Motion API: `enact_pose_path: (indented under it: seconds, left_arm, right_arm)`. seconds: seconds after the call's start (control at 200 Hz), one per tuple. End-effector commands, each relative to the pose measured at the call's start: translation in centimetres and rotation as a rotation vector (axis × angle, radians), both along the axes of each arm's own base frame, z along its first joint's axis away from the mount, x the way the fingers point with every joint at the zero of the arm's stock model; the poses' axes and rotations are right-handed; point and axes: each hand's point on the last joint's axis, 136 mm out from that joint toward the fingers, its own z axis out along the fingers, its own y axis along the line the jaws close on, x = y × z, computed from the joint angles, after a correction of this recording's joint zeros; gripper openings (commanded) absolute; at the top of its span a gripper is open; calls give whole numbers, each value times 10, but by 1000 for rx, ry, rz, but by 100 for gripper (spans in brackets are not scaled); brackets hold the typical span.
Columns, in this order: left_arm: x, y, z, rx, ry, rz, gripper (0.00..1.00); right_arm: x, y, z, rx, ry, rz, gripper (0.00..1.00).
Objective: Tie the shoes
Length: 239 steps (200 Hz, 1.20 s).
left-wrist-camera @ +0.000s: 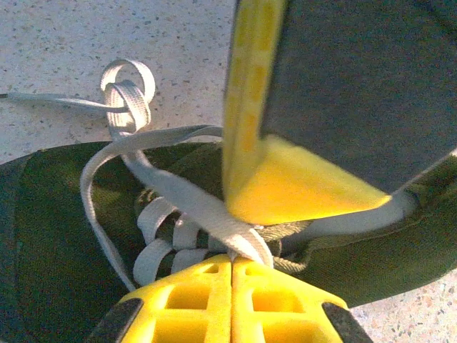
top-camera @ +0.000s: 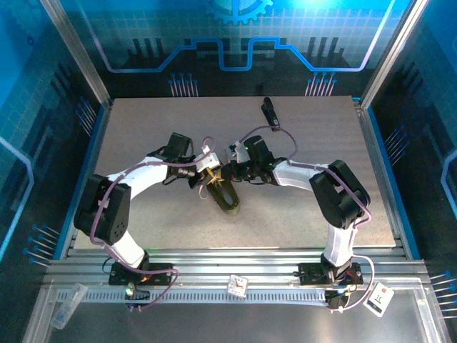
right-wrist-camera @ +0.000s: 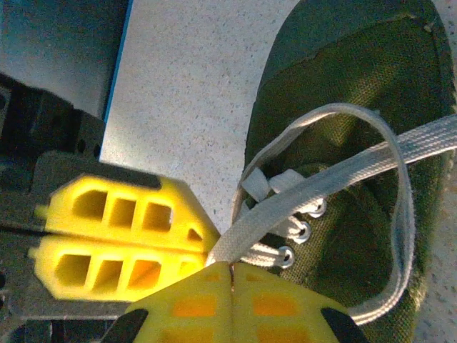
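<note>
meeting above the shoe (top-camera: 226,196) at mid-table, the left gripper (left-wrist-camera: 232,261) is starting to open and the right gripper (right-wrist-camera: 232,268) is clamped tight on lace (left-wrist-camera: 187,201), tips almost touching. the shoe's long axis runs from them toward the near edge (which end is the toe, i can't tell), so neither arm is nearer; drawing apart sideways looks the likely next move.

High top view looking down on table (top-camera: 321,143), both wrist views close over shoe (left-wrist-camera: 50,236), seemingly opposed
</note>
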Motion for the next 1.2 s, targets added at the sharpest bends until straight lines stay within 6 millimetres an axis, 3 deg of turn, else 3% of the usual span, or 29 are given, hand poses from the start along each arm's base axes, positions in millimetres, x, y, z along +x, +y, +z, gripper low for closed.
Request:
enact_pose_path:
  seconds: [0.0,0.365,0.565,0.71,1.0,1.191]
  left_arm:
    - [6,-2,20,-75,-44,10,9]
    - [11,3,28,-81,-80,43,23]
    - [18,19,64,-139,-203,127,29]
    - [7,7,88,-207,-286,130,36]
    - [-10,-28,66,-180,-347,80,40]
    - [-2,-41,56,-182,-352,89,41]
  right_arm:
    - [-9,-3,19,-47,-65,40,0]
    - [-20,-23,31,-136,-101,43,0]
    - [-24,-47,62,-234,-189,37,0]
    - [-26,-49,88,-224,-231,50,0]
    - [-30,-37,110,-161,-224,83,0]
    - [-34,-35,111,-156,-215,98,0]
